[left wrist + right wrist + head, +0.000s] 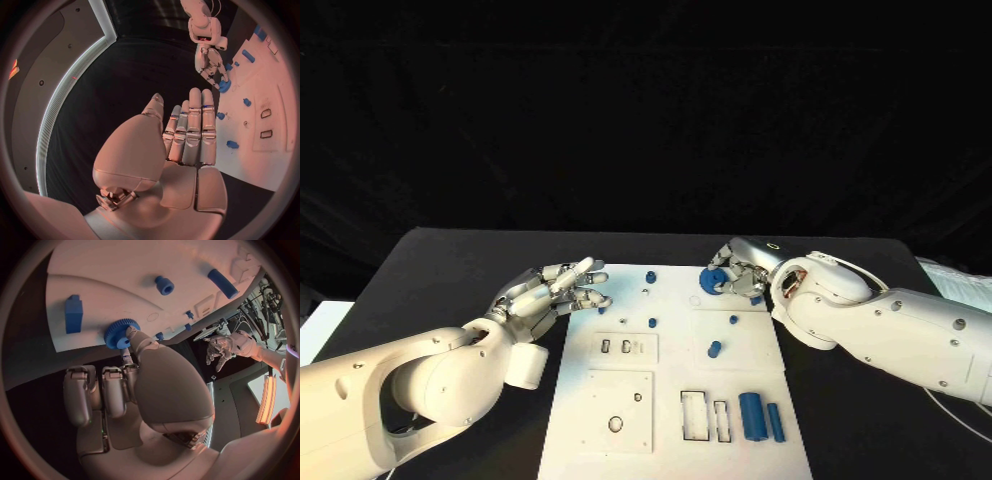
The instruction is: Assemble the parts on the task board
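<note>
The right hand (737,268) is pinching a small blue toothed plastic gear (121,333) just inside the far edge of the flat white task board (625,405), right of centre. The grip is looking shallow, only fingertips on the rim, so the gear may be slipping or tilting as it is carried, and could be dropping off onto the black table (459,265). The left hand (557,290) is hovering over the board's far left edge, fingers straight, close together, holding nothing.
</note>
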Available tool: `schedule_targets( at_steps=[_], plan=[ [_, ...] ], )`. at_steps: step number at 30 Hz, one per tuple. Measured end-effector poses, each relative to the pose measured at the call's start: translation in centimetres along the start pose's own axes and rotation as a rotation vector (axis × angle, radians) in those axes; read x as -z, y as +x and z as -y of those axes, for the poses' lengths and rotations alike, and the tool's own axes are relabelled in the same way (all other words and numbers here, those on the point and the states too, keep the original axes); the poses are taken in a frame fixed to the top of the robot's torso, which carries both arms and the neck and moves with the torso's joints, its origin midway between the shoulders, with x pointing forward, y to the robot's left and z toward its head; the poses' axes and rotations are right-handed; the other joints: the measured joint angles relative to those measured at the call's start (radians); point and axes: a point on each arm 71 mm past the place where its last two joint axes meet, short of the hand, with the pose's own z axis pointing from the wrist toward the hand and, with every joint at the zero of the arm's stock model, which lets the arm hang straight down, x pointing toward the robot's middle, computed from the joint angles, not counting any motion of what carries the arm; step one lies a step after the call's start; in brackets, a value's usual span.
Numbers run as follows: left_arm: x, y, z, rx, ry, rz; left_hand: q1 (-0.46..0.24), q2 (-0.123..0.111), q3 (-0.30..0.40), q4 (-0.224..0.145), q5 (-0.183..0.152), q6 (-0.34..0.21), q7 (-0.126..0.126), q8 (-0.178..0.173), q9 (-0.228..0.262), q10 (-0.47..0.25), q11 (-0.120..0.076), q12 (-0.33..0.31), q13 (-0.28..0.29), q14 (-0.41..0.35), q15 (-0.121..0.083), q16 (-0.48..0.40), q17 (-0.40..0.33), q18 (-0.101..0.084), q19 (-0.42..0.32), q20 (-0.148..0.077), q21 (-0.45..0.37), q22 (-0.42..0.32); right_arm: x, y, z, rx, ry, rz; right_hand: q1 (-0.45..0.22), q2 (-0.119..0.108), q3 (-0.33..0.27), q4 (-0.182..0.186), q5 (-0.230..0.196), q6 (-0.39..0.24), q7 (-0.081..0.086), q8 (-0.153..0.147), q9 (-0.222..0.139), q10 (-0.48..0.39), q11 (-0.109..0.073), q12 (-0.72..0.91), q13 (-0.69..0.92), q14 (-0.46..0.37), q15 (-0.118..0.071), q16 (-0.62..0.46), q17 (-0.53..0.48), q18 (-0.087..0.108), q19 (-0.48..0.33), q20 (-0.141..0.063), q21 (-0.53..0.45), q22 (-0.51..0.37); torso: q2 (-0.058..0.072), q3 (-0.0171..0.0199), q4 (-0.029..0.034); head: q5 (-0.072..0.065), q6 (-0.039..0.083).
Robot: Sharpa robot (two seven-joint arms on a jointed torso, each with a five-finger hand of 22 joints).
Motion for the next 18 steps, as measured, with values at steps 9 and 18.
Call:
schedule_targets(
  at_steps=[9, 18],
  plan=[
    [0.0, 0.0, 0.0, 0.0, 0.0, 0.001, 0.0, 0.0, 0.0, 0.0, 0.0, 0.0, 0.0, 0.0, 0.0, 0.0, 0.0, 0.0, 0.0, 0.0, 0.0, 0.0, 0.0, 0.0, 0.0, 0.0, 0.0, 0.0, 0.4, -0.1, -1.9, -0.023, -0.057, 0.032, -0.063, -0.007, 0.013, 0.001, -0.002, 0.0, 0.0, 0.0, 0.0, 0.0, 0.0, 0.0, 0.0, 0.0, 0.0, 0.0, 0.0, 0.0, -0.002, -0.002, 0.0, 0.0, 0.0, -0.0007, 0.0002, 0.004, 0.003],
    [0.0, 0.0, 0.0, 0.0, 0.0, 0.001, 0.0, 0.0, 0.0, 0.0, 0.0, 0.0, 0.0, 0.0, 0.0, 0.0, 0.0, 0.0, 0.0, 0.0, 0.0, 0.0, 0.0, 0.0, 0.0, 0.0, 0.0, 0.0, 0.1, -0.7, -5.9, -0.043, -0.156, 0.073, -0.086, -0.018, 0.017, 0.005, -0.003, 0.005, -0.001, 0.0, 0.0, 0.0, 0.0, 0.0, 0.0, 0.0, 0.0, 0.0, 0.0, 0.0, -0.004, -0.004, 0.0, 0.0, 0.0, -0.0014, 0.0007, 0.003, 0.006]
  ],
)
